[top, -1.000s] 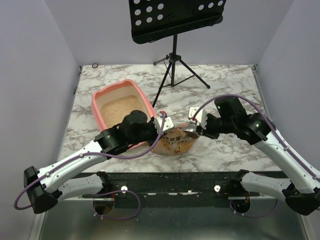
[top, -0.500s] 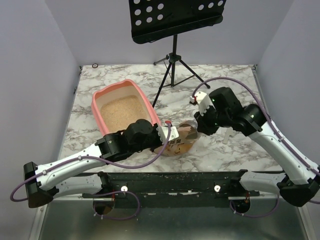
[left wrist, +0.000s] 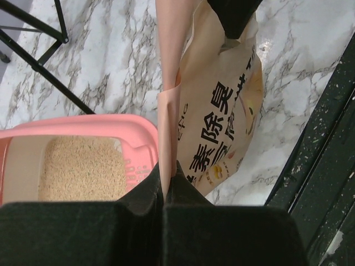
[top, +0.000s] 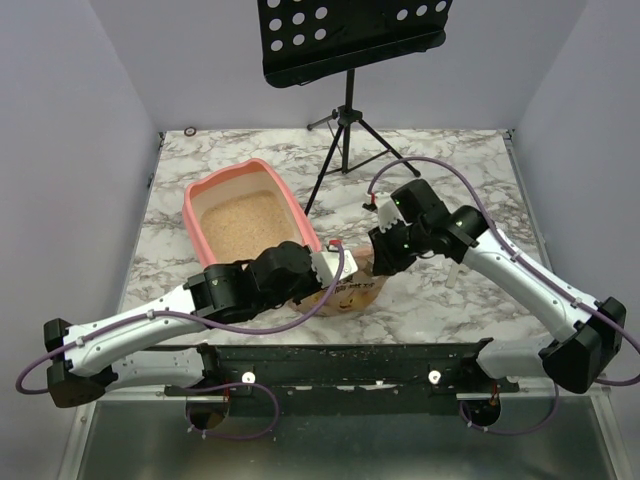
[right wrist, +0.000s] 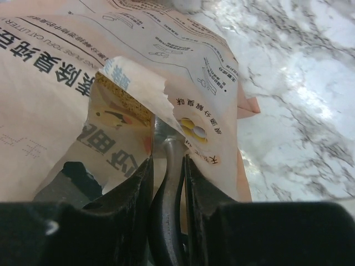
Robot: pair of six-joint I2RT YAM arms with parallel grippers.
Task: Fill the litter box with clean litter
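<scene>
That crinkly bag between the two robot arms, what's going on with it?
The left arm is holding the litter bag, right next to the pink litter box. The left gripper is pinching one edge of the bag's top, and the right gripper is clamped on a metal scoop in the bag's torn opening. The box already has sandy litter in it.

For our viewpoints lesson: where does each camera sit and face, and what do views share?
Top external: above and behind, looking down on marble table, left arm, right arm, litter box.
Left wrist: along left hand, shut on litter bag; litter box beyond.
Right wrist: along right hand, pinching a metal scoop at the litter bag's torn edge.
Shared: litter bag.
</scene>
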